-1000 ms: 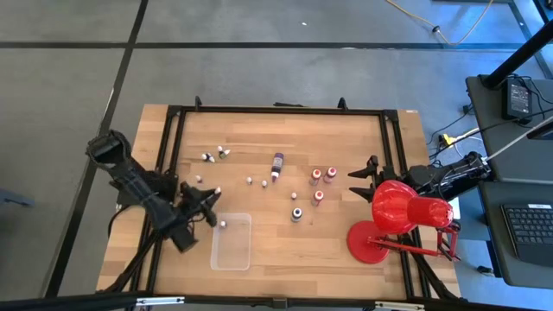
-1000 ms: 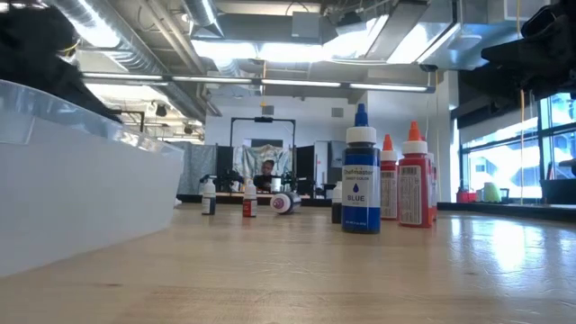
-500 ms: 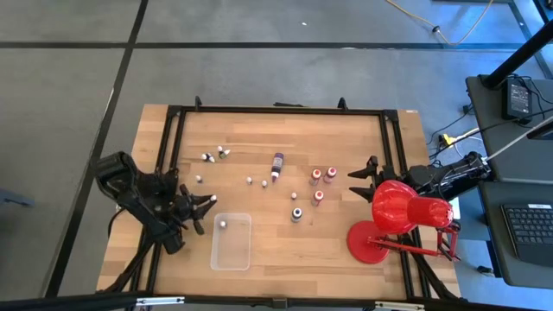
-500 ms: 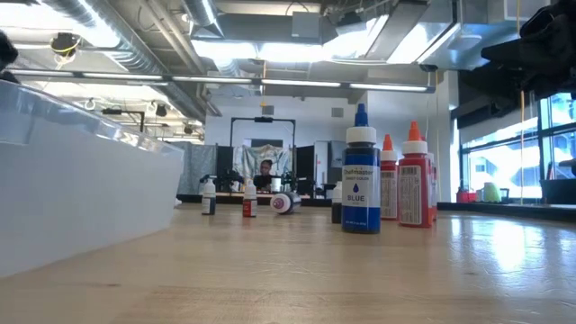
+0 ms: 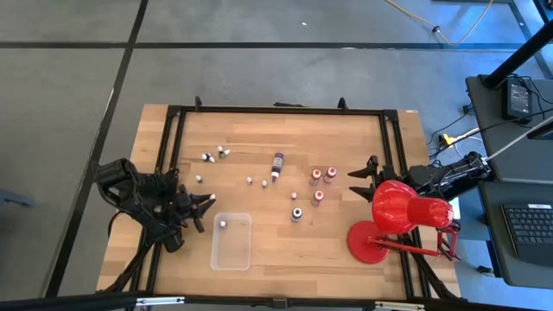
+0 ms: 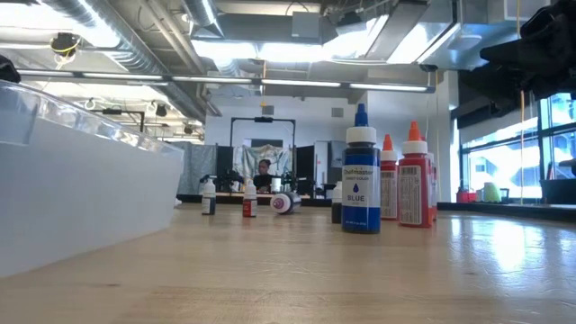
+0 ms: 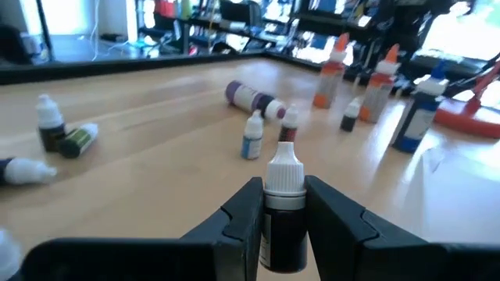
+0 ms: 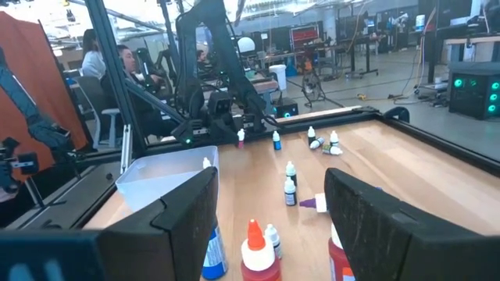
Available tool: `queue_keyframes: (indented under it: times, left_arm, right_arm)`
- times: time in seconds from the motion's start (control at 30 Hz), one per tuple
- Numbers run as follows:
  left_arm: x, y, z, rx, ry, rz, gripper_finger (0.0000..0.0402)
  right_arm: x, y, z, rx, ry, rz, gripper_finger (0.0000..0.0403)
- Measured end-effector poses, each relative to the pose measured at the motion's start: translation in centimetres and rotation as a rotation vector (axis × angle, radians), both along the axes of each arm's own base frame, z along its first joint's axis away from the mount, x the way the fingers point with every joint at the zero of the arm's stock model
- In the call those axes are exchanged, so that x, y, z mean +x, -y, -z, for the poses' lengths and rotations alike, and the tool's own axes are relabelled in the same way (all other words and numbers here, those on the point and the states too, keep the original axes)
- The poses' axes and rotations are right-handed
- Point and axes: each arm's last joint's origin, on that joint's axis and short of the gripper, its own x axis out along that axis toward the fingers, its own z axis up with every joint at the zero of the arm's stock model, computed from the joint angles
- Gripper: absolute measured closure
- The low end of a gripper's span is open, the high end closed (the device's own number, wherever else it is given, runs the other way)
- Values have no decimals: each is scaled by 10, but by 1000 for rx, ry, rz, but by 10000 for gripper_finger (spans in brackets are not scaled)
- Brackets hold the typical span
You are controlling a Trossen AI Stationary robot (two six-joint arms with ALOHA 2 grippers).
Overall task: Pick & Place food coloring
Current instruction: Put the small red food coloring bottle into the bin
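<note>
Beside the clear tray (image 5: 232,242), the left gripper (image 7: 283,207) was clamped on a white-capped dropper bottle (image 7: 284,204). The right gripper (image 5: 358,174) waited at the table's edge — fingers apart, empty.

Two dark jointed arms, black angular claw fingers (image 7: 242,222)

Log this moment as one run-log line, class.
left gripper: shut on small white-capped dark dropper bottle, beside clear rectangular plastic tray | right gripper: open, waiting by red desk lamp | tray: one small bottle inside
</note>
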Motion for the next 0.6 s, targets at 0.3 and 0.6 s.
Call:
queue_keyframes:
  times: [0.3, 0.6]
  left_arm:
    - [3, -1, 2, -2, -44, -36, 317]
    - [3, -1, 0, 24, 0, -10, 316]
  right_arm:
    - [0, 0, 0, -19, -1, 1, 164]
    - [0, 0, 0, 13, 5, -1, 164]
